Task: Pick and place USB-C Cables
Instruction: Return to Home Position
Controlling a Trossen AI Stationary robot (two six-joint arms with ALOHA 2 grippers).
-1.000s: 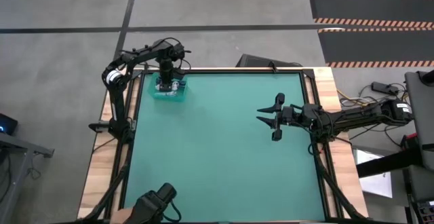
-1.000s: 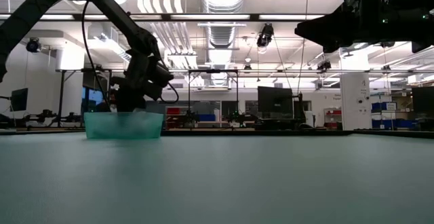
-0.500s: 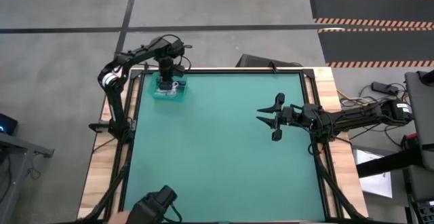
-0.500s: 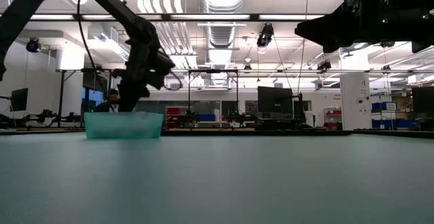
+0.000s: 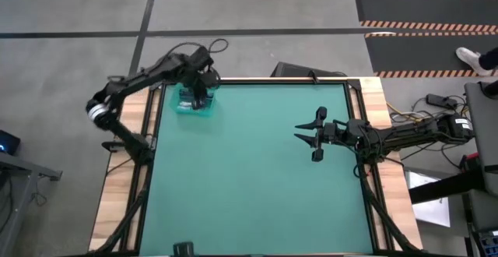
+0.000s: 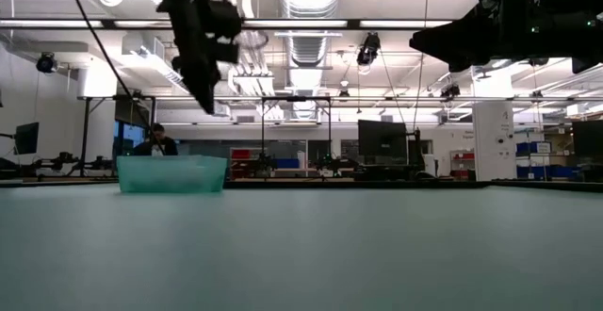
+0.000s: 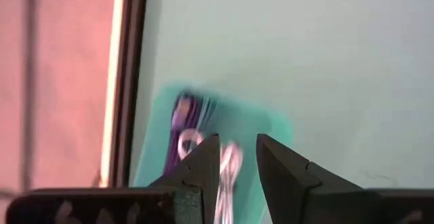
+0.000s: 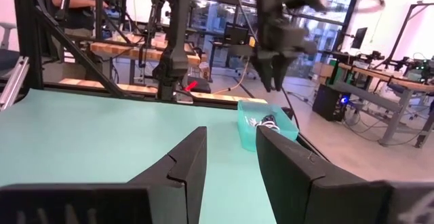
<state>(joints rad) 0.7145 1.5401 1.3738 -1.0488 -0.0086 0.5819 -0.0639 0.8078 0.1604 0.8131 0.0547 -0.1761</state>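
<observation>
The translucent teal tray (image 5: 192, 103) sits at the table's far left corner, its bottom flat on the mat. The USB-C cables lie inside it; in the left wrist view a white bundle (image 7: 228, 161) and a dark bundle (image 7: 183, 111) show. My left gripper (image 6: 203, 99) hangs high above the tray (image 6: 171, 173), fingers pointing down, slightly open (image 7: 237, 157), holding nothing. My right gripper (image 5: 310, 136) hovers open over the table's right half, well above the mat (image 8: 230, 155). It faces the tray (image 8: 267, 127) across the table.
The green mat (image 5: 257, 179) spreads between the tray and my right gripper. Wooden borders and black frame rails (image 5: 148, 144) run along the table's edges. In the low view a person sits in the room behind the tray (image 6: 156, 141).
My left gripper has risen up and sideways out of the tray, from down among the cables to high above its rim, while its arm has swung outward past the table's left edge. The tray and the cables have stayed put. My right arm has kept still.
</observation>
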